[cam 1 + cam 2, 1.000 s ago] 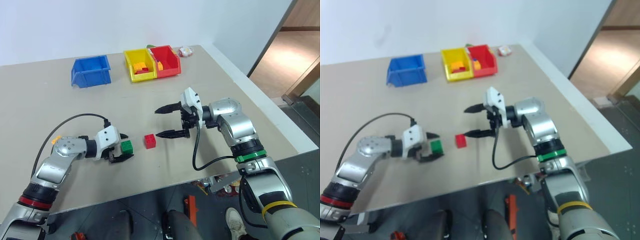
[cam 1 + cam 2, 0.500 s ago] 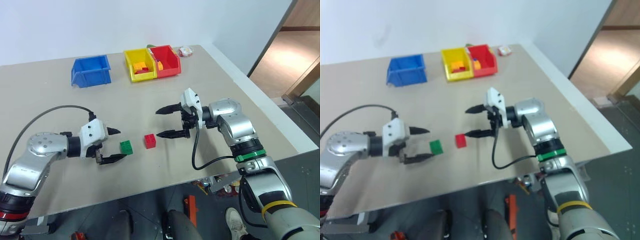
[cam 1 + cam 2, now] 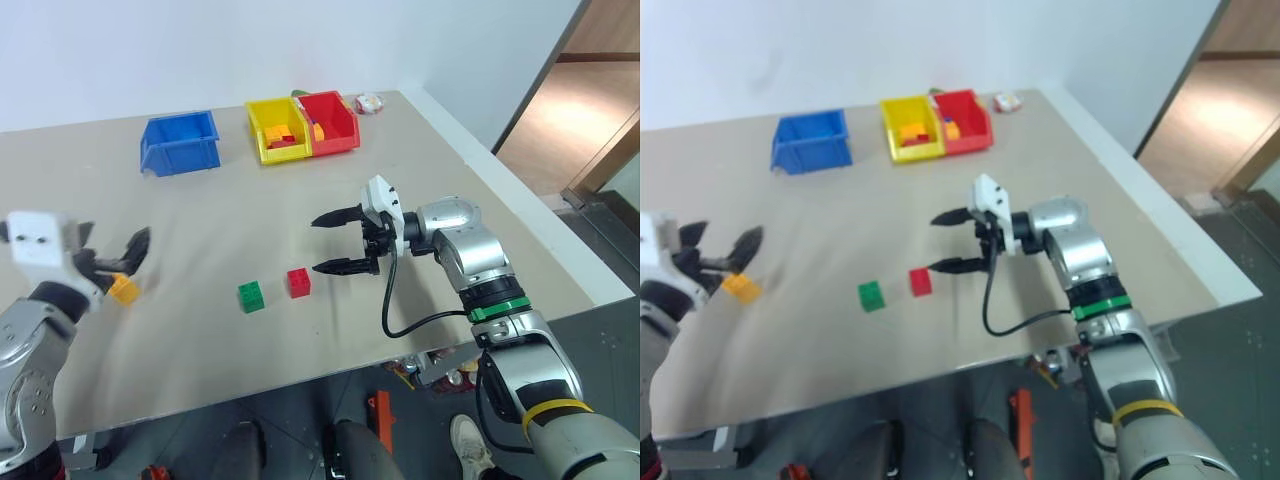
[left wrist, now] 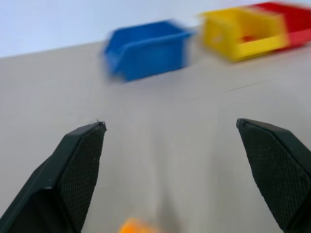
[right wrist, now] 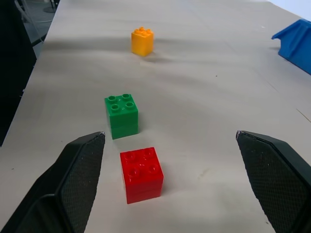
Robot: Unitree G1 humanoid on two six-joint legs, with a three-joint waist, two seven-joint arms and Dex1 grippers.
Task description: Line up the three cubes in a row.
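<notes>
Red cube (image 3: pixel 298 282) and green cube (image 3: pixel 251 295) sit side by side near bench (image 3: pixel 250 210) centre; yellow-orange cube (image 3: pixel 123 290) lies well apart at their 9 o'clock. Left end effector (image 3: pixel 110 255) wide open, empty, above yellow-orange cube. Right end effector (image 3: pixel 332 243) wide open, empty, just at 3 o'clock of red cube.

left gripper (image 3: pixel 112 252) raised at far left, right gripper (image 3: pixel 334 241) mid-table, both jaws wide apart

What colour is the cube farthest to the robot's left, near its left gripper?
Yellow-orange; the cube shows best in the right wrist view, beyond the green and red ones.
</notes>
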